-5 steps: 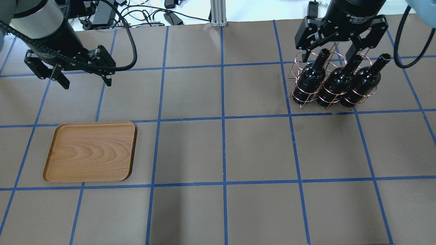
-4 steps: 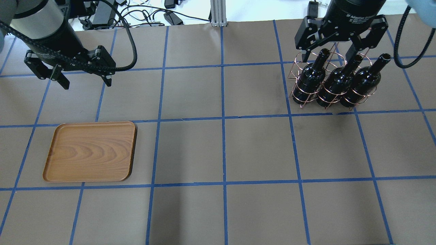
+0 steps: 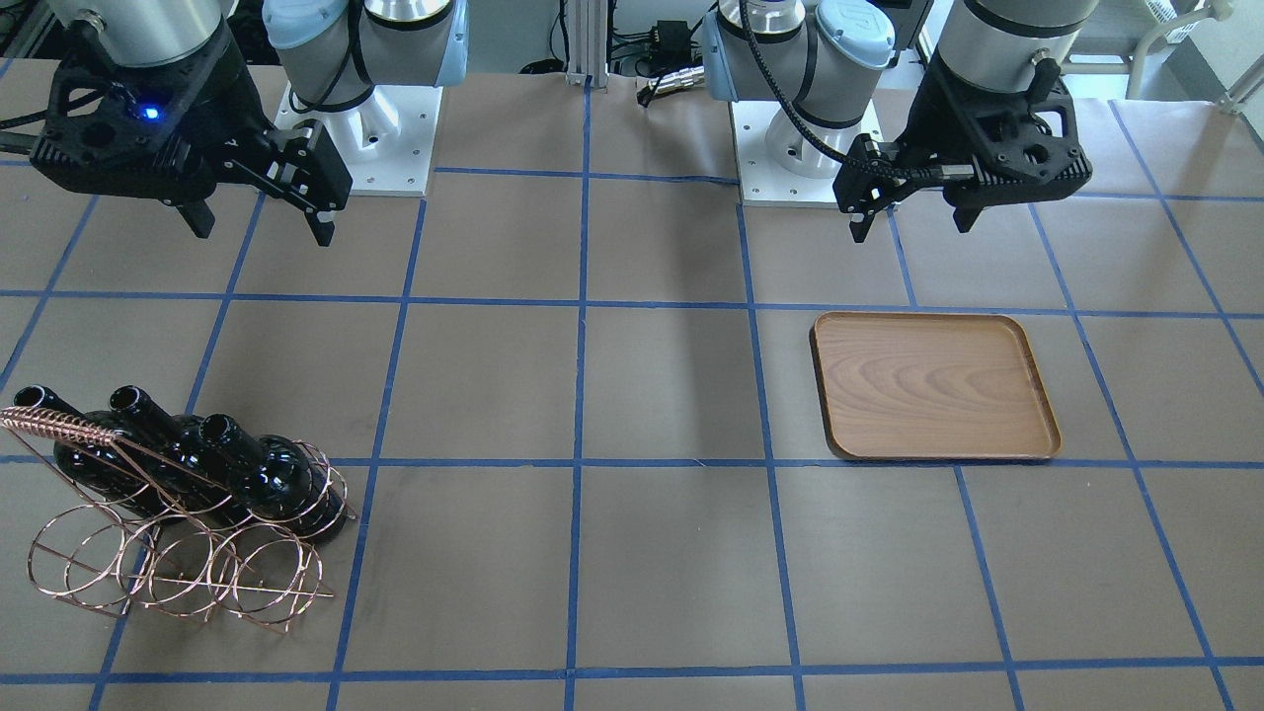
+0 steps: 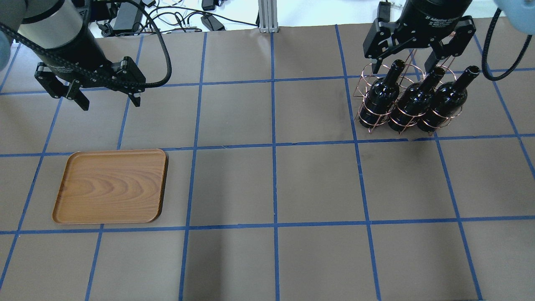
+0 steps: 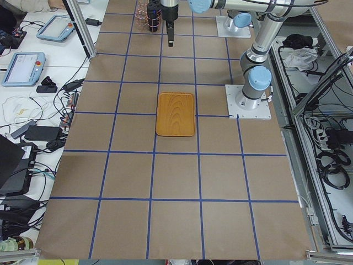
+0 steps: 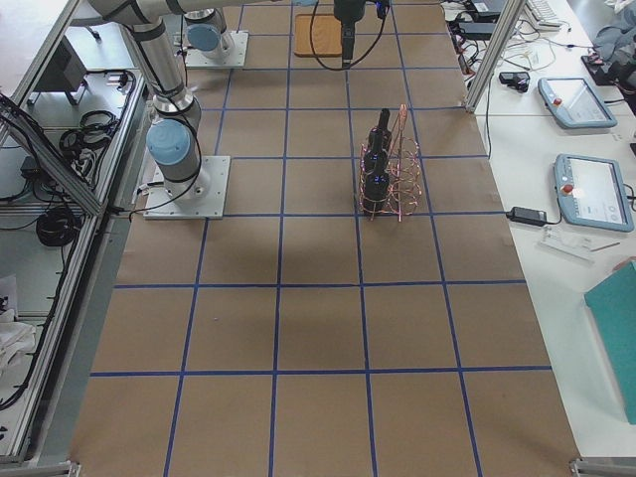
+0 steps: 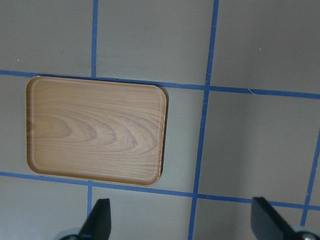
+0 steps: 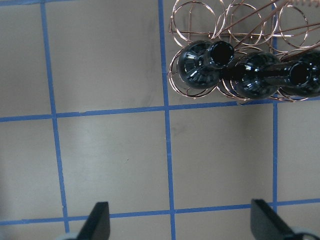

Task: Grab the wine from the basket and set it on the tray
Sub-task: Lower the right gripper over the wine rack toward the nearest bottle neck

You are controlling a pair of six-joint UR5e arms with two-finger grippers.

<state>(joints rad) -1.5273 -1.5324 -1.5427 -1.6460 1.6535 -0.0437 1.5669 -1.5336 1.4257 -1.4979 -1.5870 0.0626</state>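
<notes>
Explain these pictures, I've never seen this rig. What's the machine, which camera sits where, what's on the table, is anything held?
Two robot arms stand at a brown paper-covered table marked with blue tape. Each arm ends in a two-finger hand. One picture looks down from behind the robot, one faces it from across the table, two look along the table from its ends, and one camera sits on each wrist. On the table are a flat brown wooden tray, near the left hand, and a copper-coloured wire rack holding three glossy black glass bottles, on the side of the right hand. Both hands are open and hold nothing.
</notes>
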